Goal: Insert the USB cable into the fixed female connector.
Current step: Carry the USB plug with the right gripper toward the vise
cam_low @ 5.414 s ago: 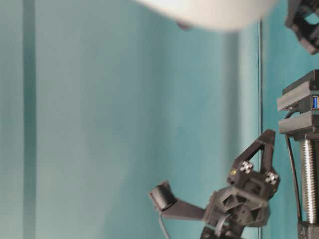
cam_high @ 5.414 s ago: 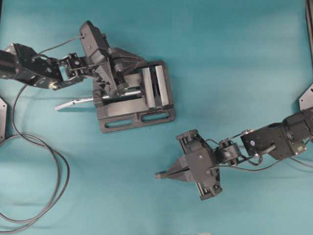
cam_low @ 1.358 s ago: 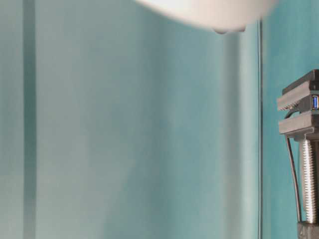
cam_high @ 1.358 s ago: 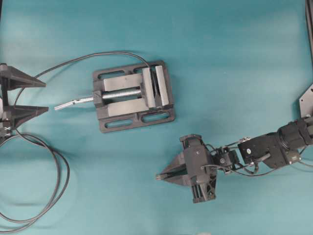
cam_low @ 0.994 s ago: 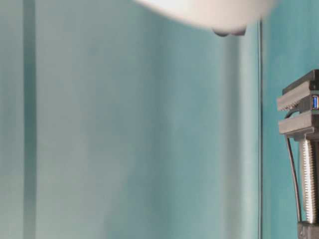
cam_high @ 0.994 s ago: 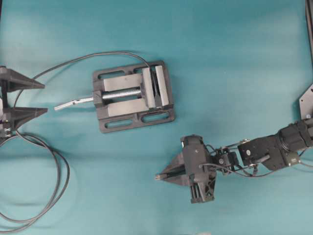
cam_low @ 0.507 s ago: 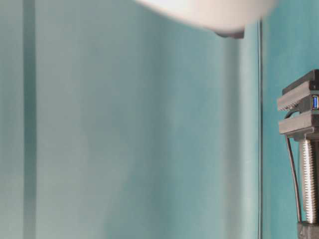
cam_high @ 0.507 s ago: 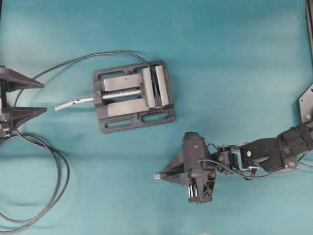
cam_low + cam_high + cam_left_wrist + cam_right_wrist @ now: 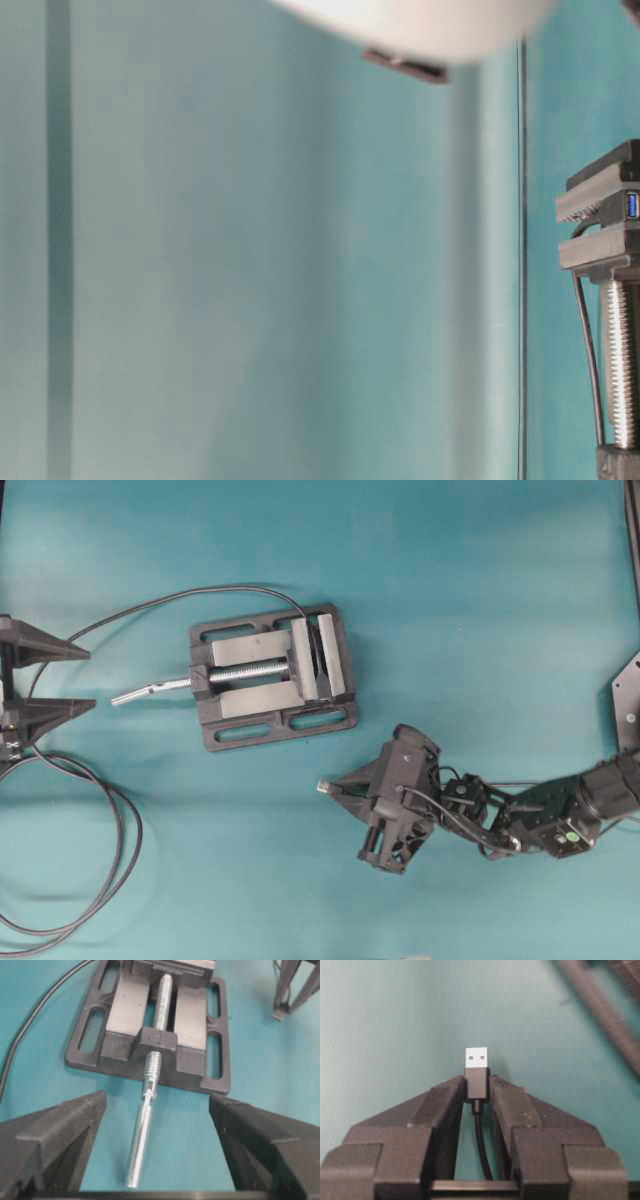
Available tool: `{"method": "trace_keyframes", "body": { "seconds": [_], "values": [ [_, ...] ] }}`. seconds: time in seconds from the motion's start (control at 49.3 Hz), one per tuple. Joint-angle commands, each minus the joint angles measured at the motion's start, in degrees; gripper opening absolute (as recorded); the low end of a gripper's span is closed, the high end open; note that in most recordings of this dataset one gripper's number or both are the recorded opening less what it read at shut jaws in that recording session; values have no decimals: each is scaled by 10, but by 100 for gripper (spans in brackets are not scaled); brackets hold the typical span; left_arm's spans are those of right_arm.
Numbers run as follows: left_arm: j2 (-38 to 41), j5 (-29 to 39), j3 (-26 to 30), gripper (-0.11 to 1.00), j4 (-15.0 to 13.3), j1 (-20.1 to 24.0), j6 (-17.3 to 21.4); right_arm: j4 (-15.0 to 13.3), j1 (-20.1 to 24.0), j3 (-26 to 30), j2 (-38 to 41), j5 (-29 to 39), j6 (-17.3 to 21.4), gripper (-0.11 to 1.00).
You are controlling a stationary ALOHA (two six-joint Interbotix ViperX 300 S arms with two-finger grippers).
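The right hand [image 9: 477,1092] is clamped on the thin dark grey USB cable [image 9: 477,1082], low and right of centre in the overhead view, silver plug tip pointing up-left. The left hand [image 9: 157,1125] stands wide apart at the left edge. The blue-tongued fixed female connector [image 9: 631,205] sits gripped in the grey metal vise [image 9: 270,675] on the teal counter [image 9: 480,600]. No legible writing shows.

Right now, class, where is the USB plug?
In the overhead view the USB plug sits below and right of the vise, pinched in the right gripper, apart from the vise.
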State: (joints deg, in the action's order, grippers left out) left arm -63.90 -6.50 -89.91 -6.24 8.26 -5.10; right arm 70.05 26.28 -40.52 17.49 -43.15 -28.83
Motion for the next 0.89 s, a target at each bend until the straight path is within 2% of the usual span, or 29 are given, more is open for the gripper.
{"method": "trace_keyframes", "body": {
  "seconds": [0.0, 0.081, 0.182, 0.264, 0.345, 0.588, 0.872],
  "values": [
    [4, -4, 7, 99, 2, 2, -4, 74, 14, 25, -17, -34, -36, 20],
    [4, -4, 7, 99, 2, 2, -4, 138, 23, 43, -13, -68, -81, 20],
    [4, -4, 7, 99, 2, 2, -4, 204, 33, 70, -4, -112, -127, 20],
    [4, -4, 7, 99, 2, 2, -4, 250, 39, 96, 12, -147, -149, 20],
    [4, -4, 7, 99, 2, 2, -4, 294, 41, 125, 33, -180, -156, 20],
    [4, -4, 7, 99, 2, 1, -4, 380, 46, 178, 78, -240, -156, 21],
    [4, -4, 7, 99, 2, 2, -4, 427, 51, 200, 92, -329, -138, 20]
  ]
}}
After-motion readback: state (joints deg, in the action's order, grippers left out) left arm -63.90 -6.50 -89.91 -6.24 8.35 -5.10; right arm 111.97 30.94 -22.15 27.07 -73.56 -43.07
